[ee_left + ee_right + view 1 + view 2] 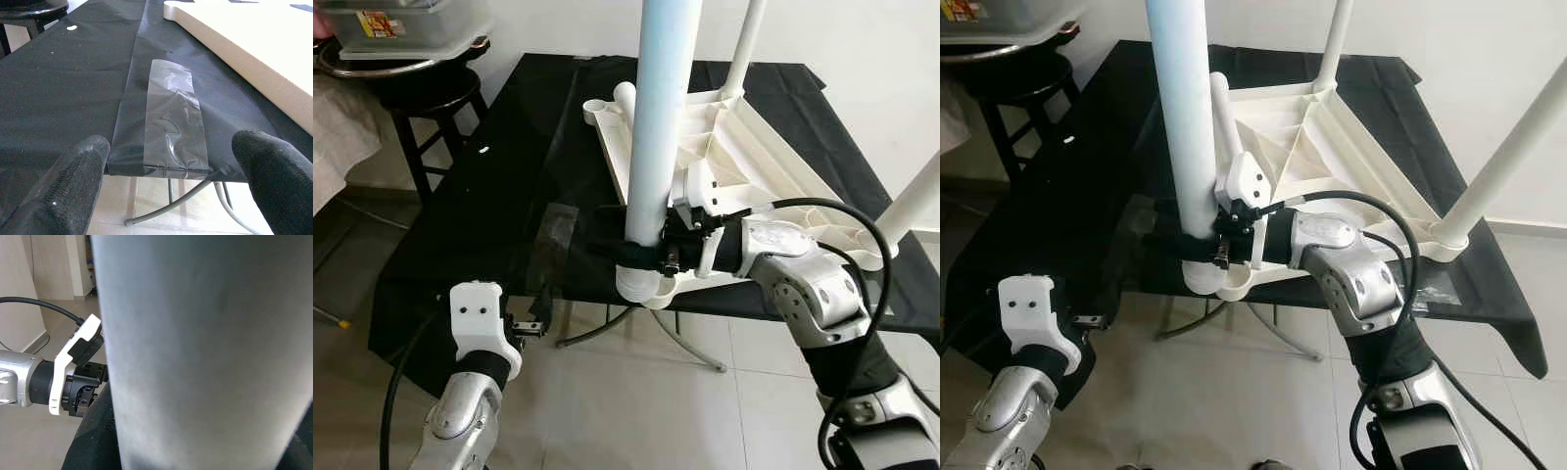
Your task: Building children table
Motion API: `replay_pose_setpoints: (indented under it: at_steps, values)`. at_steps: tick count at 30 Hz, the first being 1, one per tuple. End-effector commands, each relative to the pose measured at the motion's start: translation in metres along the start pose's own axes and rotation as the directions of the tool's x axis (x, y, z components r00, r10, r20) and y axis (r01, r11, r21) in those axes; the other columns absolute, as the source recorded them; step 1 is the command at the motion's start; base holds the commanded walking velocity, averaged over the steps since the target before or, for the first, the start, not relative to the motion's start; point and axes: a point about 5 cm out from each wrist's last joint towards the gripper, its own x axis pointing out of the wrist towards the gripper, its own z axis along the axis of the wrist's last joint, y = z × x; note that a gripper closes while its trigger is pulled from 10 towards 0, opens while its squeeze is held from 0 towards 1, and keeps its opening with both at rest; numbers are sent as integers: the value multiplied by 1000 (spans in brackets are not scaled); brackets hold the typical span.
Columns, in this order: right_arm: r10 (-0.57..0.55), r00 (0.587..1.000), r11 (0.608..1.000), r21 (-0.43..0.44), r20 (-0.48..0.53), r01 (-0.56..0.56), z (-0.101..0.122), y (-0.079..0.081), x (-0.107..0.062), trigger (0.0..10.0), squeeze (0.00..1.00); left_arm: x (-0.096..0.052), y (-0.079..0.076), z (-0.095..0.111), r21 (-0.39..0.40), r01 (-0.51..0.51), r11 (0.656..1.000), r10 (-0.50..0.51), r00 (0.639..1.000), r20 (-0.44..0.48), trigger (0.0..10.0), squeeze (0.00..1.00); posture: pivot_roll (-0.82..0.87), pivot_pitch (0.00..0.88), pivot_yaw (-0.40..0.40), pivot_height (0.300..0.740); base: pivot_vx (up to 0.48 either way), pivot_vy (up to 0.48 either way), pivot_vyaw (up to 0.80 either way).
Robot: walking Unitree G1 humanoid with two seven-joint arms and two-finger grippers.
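Observation:
A white children's table top [773,147] lies upside down on a black-covered table [489,215]. A thick white leg [661,117] is held upright in the air beside the near corner socket [641,286]. My right gripper [631,255] is shut around this leg just above its lower end, and the leg [205,352] is very close in the right wrist view. Two more legs stand upright, one at the back [744,44] and one at the right corner [915,206]. My left gripper [171,196] hangs open and empty at the table's front edge [536,318].
A black stool [421,98] at the back left carries a metal bowl and a clear plastic box [396,24]. A strip of clear tape [173,117] holds the black cover. Bent metal table legs [680,338] stand on the tiled floor below.

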Motion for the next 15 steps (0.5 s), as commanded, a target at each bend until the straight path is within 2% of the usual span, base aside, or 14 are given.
replay_pose_setpoints:
  at_steps: [1, 15]
  values:
    - [8, 1000, 999, -32, 17, -8, 6, 2, 1, 10000, 0, 0, 4, -3, 7, -9, 1000, 9, 1000, -7, 10000, 0, -67, 144, -17, 740, 0, 0, 0]
    - [18, 1000, 999, -41, 14, -17, 8, 3, 0, 10000, 0, -1, 4, -3, 5, -8, 1000, 8, 1000, -6, 10000, 0, -68, 141, -18, 740, 0, 0, 0]
